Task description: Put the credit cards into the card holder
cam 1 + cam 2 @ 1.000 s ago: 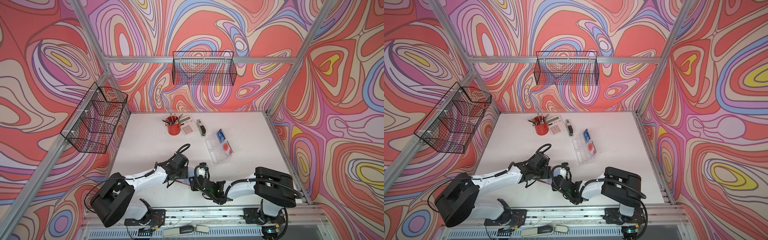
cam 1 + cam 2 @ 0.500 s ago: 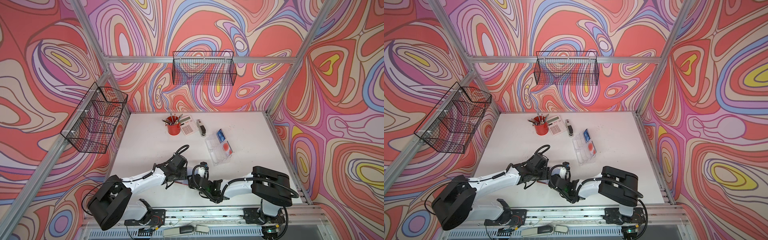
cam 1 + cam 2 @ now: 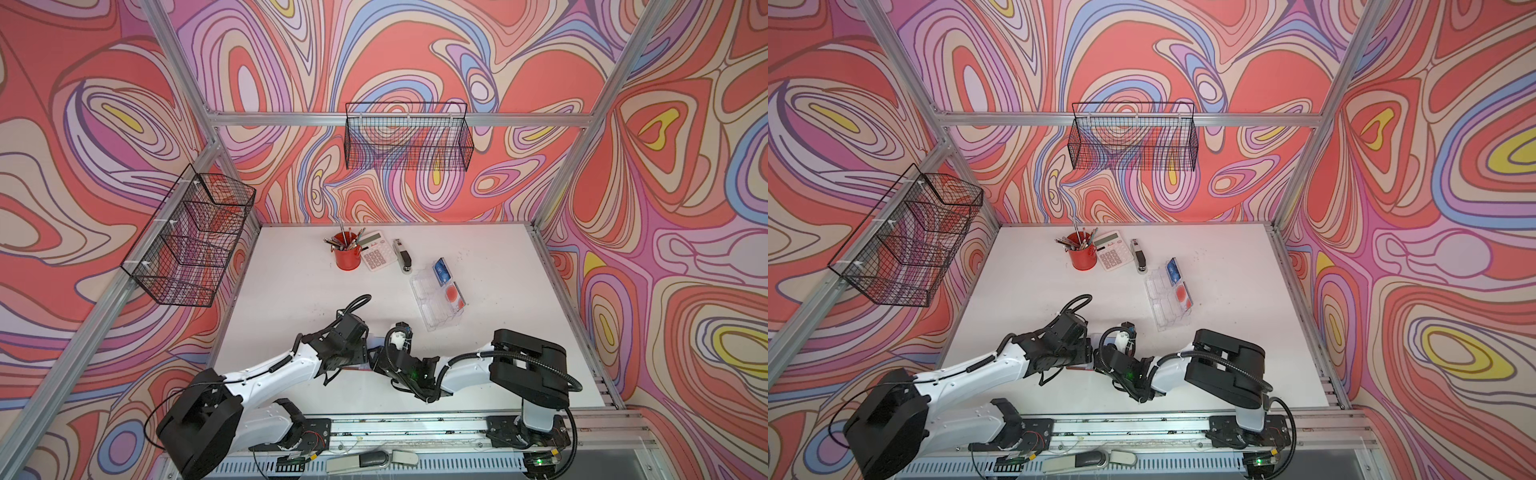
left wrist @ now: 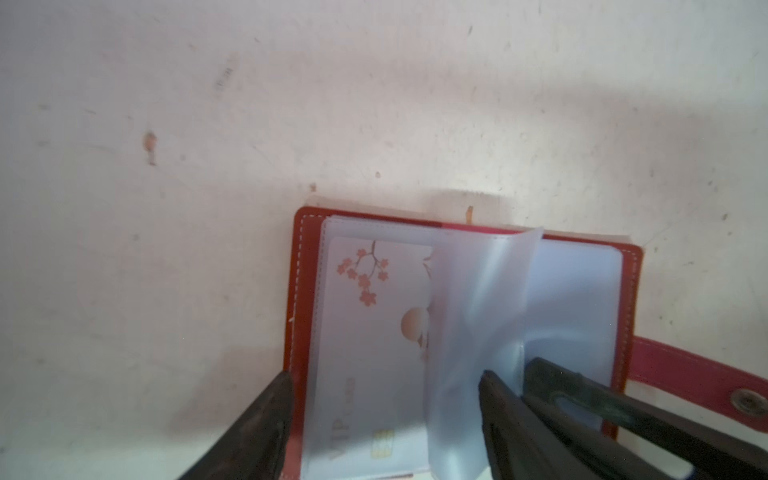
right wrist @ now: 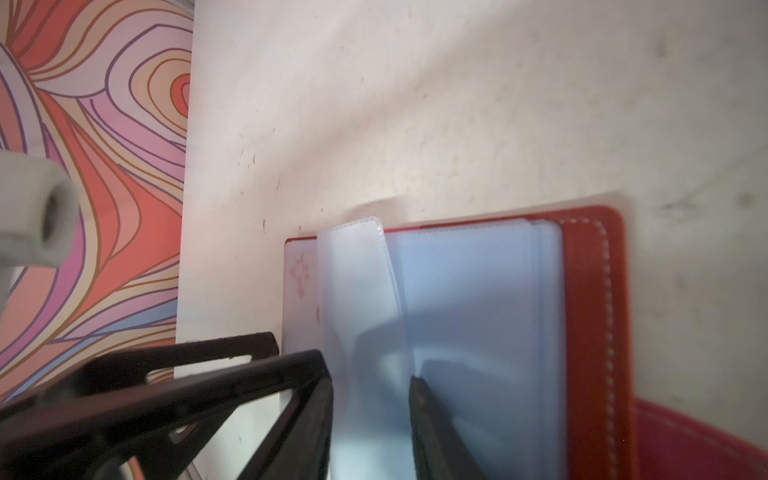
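The red card holder (image 4: 627,316) lies open on the white table, its snap tab (image 4: 706,378) sticking out to one side. A pale credit card (image 4: 374,316) with blossoms and an orange circle sits in its clear sleeve. My left gripper (image 4: 382,415) is open, its fingers straddling that page. One clear sleeve page (image 5: 361,291) stands up between the fingers of my right gripper (image 5: 370,424), which is open with a narrow gap. In both top views the two grippers (image 3: 363,353) (image 3: 380,360) meet low over the holder and hide it. More credit cards, blue (image 3: 441,268) and red-circled (image 3: 452,295), lie in a clear tray.
The clear compartmented tray (image 3: 432,313) lies right of centre. A red pen cup (image 3: 347,257), a calculator (image 3: 376,253) and a stapler (image 3: 403,257) stand at the back. Wire baskets hang on the left wall (image 3: 191,241) and back wall (image 3: 407,141).
Both arms have shifted slightly while staying over the holder. The right arm's elbow has drawn a little to the left.
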{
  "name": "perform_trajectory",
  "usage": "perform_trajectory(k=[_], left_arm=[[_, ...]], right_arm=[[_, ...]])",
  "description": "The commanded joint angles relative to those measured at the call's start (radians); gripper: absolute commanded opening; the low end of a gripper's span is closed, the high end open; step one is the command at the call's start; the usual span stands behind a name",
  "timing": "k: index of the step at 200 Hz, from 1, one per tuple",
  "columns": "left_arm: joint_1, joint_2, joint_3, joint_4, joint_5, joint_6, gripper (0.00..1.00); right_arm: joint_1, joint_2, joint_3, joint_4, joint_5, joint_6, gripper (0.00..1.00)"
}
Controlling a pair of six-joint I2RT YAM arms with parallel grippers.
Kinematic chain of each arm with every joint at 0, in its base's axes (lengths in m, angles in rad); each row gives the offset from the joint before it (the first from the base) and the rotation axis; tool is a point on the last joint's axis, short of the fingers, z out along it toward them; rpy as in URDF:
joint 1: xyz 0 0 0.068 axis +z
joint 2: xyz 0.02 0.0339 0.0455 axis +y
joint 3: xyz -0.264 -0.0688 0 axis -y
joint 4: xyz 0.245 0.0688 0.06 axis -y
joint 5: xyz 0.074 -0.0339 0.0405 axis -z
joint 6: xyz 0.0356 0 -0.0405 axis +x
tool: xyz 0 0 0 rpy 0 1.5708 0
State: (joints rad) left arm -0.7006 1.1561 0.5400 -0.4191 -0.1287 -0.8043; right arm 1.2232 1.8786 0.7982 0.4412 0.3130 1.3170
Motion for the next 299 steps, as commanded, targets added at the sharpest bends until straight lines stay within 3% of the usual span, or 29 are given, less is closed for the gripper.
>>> perform_trajectory(k=[1, 54, 117, 154, 177, 197, 221, 264, 299], left_arm=[[0.006, -0.102, -0.014, -0.127, -0.120, -0.086, 0.75], [0.045, -0.317, -0.100, -0.247, -0.230, -0.196, 0.74], [0.254, -0.502, -0.236, -0.244, -0.139, -0.224, 0.67], [0.278, -0.534, -0.247, -0.273, -0.144, -0.262, 0.60], [0.278, -0.483, -0.272, -0.189, -0.072, -0.252, 0.57], [0.278, -0.403, -0.291, -0.095, 0.008, -0.248, 0.45], [0.277, -0.351, -0.291, -0.072, 0.025, -0.272, 0.40], [0.274, -0.409, -0.374, 0.110, 0.242, -0.299, 0.27], [0.230, -0.496, -0.392, 0.149, 0.340, -0.329, 0.25]], right_arm=[[-0.002, 0.053, 0.015, -0.004, -0.091, -0.038, 0.34], [-0.004, 0.104, 0.113, 0.012, -0.159, -0.130, 0.33], [-0.007, 0.133, 0.180, 0.055, -0.192, -0.187, 0.33], [-0.009, 0.154, 0.211, 0.088, -0.221, -0.209, 0.33], [-0.009, 0.163, 0.233, 0.080, -0.222, -0.234, 0.34], [-0.010, 0.189, 0.274, 0.058, -0.241, -0.264, 0.36], [-0.012, 0.206, 0.295, 0.066, -0.263, -0.289, 0.39], [-0.054, 0.148, 0.195, 0.123, -0.251, -0.271, 0.42], [-0.108, 0.075, 0.051, 0.193, -0.242, -0.246, 0.39]])
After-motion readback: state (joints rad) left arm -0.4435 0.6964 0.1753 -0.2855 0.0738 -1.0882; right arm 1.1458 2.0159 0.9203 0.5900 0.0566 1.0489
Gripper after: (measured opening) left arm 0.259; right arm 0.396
